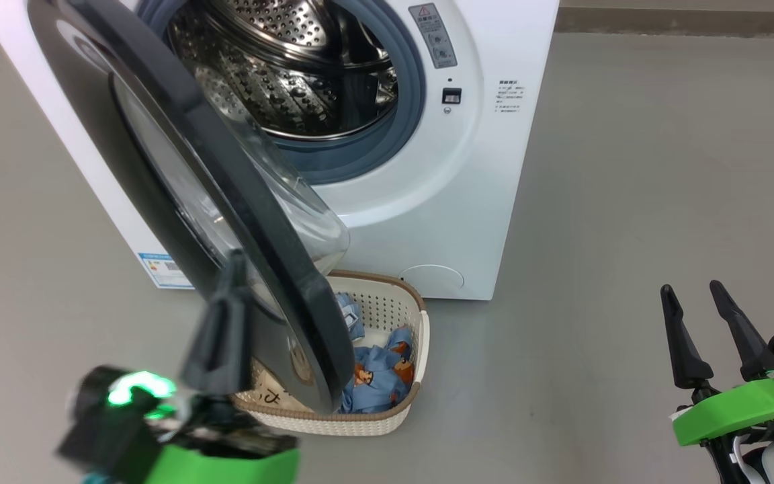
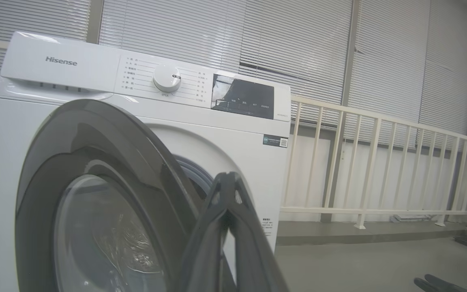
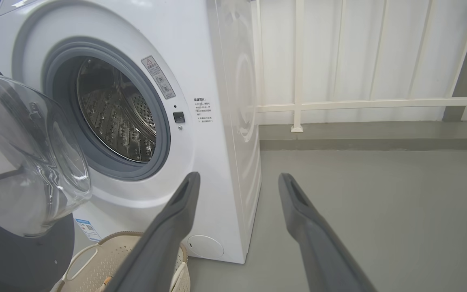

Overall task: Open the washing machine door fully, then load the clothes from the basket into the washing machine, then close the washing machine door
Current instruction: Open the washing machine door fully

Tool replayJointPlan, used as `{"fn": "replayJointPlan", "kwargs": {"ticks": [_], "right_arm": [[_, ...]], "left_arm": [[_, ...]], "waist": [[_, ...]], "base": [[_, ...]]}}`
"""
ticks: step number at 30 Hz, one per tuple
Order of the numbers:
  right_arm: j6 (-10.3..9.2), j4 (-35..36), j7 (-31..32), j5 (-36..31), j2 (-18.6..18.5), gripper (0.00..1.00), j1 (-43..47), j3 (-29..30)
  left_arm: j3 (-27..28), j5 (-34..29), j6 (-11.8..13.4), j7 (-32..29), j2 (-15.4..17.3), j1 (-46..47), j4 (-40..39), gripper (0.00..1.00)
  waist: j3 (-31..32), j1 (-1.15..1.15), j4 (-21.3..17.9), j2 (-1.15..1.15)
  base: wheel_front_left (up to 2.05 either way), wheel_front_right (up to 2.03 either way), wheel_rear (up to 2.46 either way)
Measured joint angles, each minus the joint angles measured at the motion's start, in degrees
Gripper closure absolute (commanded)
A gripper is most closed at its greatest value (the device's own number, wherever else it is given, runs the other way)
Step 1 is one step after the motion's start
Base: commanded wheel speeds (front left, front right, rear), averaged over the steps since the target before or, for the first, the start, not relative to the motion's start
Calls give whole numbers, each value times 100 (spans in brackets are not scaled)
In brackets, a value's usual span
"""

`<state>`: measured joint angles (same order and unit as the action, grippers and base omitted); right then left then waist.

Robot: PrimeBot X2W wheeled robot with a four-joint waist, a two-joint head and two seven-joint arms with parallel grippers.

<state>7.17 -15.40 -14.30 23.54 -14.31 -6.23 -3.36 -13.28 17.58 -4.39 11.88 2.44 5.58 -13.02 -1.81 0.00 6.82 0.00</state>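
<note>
Looking down from the head camera, we see a big white boxy front-loading washing machine (image 1: 467,168) across the top of the frame, standing on a grey floor (image 1: 629,168). Its large round door (image 1: 296,296), with a wide glossy black rim and a bulging clear glass bowl, stands swung out toward us, running from the upper left to the lower middle. Behind it the perforated steel drum (image 1: 279,67) and the grey-blue gasket (image 1: 408,101) are exposed.

In the lower middle, just in front of the machine, sits a small cream perforated plastic basket (image 1: 387,309) with a brown woven rim. The door's lower edge overlaps its left part. Inside lie the clothes (image 1: 377,380), a soft bundle of blue cloth with orange-brown bears and cream cloth with black marks.

At the lower left, the left end effector (image 1: 234,269) is blurred. Its two dark fingers are pressed together on nothing and overlap the door's outer face; we cannot tell whether they touch it. At the lower right, the right end effector (image 1: 691,290) holds its fingers spread apart and empty, well apart from the machine and the basket.
</note>
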Motion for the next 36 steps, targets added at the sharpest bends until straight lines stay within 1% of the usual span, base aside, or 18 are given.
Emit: {"fn": "replayJointPlan", "kwargs": {"ticks": [2, 5, 9, 14, 17, 23, 30, 36], "right_arm": [[0, 11, 0, 0, 1, 0, 2, 20], [0, 25, 0, 0, 8, 0, 1, 13], [0, 36, 0, -23, 8, 0, 0, 19], [0, 70, 0, -33, 5, 0, -1, 22], [0, 75, 0, -35, 4, 0, -2, 37], [0, 94, 0, -42, 2, 0, -4, 48], [0, 101, 0, -70, 3, 0, -4, 47], [0, 118, 0, -77, 4, 0, -4, 40]], "left_arm": [[-334, 62, 0, -141, 3, 130, -4, 100], [-746, 215, 52, -188, 12, 316, 144, 100], [-1241, 587, 132, -170, 12, 530, 667, 100], [-1663, 914, 201, -42, 15, 823, 1385, 100], [-1789, 1087, 280, 62, 15, 962, 1740, 100], [-1870, 1315, 386, 182, 14, 1118, 2278, 100], [-1905, 1593, 443, 233, 15, 1164, 2866, 100], [-1889, 1679, 436, 243, 12, 1213, 3185, 100]], "waist": [[-26, 0, 20, 0], [-79, 0, 15, 0], [-133, 0, -14, 0], [-210, 0, -33, 0], [-243, 0, -48, 0], [-261, 0, -44, 0], [-222, 0, -20, 0], [-196, 0, -9, 0]], "base": [[0, 0, 0], [0, 0, 0], [0, 0, 0], [0, 0, 0], [0, 0, 0], [0, 0, 0], [0, 0, 0], [0, 0, 0]]}}
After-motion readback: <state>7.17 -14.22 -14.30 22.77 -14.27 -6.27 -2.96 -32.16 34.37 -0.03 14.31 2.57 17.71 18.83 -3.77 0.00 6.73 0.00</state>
